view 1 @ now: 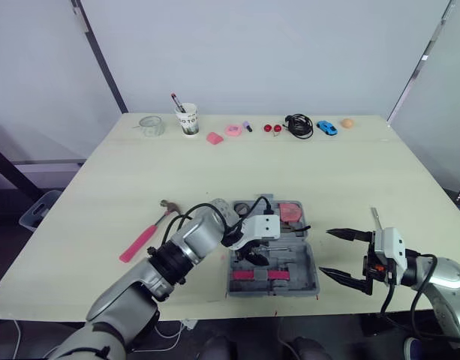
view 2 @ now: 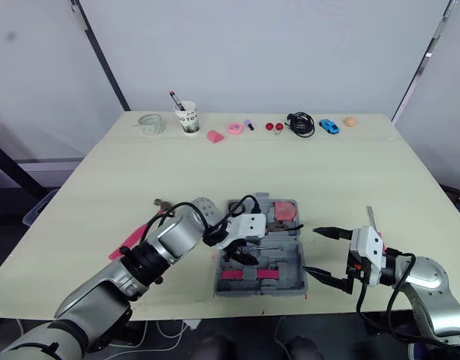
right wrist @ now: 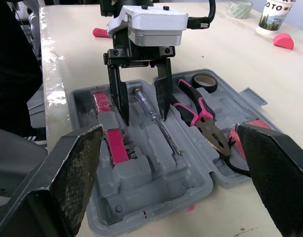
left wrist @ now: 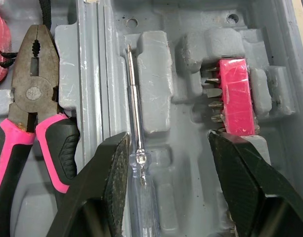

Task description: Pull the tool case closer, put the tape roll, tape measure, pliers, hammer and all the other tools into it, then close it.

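Next, grasp the rigid, head-heavy hammer (view 1: 143, 240) by its pink handle near the head (left gripper (left wrist: 166, 140), right gripper (view 1: 325, 252) both spread empty by the tool case (view 1: 303, 280)).

Pale table (view 1: 102, 195): open tool case (view 1: 299, 271) beneath the left gripper (view 1: 256, 256), pink-handled hammer (view 1: 143, 240) left of it, paper cup (view 1: 187, 120), black cable (view 1: 298, 126) and toy car (view 1: 326, 127) far beyond.

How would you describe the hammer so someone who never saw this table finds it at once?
On the pale table, an open grey tool case sits near the front edge. The hammer lies on the tabletop left of that case. Its long all-pink handle and metal head set it apart from the pink-and-black pliers inside.
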Robot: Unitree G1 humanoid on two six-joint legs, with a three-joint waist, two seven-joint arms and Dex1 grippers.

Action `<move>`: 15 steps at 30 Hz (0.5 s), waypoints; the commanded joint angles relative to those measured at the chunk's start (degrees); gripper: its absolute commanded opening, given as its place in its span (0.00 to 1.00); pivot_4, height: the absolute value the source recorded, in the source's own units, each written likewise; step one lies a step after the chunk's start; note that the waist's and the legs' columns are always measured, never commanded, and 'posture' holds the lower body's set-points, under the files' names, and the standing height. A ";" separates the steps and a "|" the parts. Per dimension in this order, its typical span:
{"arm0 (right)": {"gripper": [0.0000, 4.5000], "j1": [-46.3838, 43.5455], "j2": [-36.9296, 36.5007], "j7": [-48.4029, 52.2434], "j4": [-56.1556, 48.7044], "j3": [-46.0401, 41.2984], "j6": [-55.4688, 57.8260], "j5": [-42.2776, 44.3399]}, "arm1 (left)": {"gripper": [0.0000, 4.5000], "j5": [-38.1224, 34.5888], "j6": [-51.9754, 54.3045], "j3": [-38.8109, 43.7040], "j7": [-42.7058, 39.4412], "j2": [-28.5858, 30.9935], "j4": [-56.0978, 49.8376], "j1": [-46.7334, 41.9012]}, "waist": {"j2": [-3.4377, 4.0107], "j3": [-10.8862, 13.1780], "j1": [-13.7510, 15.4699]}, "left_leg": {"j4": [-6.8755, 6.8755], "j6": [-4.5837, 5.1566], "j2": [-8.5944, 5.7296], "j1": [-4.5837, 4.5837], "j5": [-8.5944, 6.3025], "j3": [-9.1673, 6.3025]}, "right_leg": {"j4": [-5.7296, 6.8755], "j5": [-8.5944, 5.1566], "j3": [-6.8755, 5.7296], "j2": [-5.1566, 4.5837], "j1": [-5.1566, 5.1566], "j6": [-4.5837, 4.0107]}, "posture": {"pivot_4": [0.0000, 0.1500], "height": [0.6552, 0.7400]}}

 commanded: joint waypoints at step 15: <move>1.00 -1.30 0.06 0.78 0.68 -1.19 -0.60 1.59 | 0.61 -10.42 -15.23 17.65 2.29 0.32 4.23 3.16 | 0.03 -0.02 -0.13 | 0.01 0.00 0.01 0.01 0.00 0.04 | 0.04 0.01 0.05 0.01 -0.04 0.04 | 1.00 1.00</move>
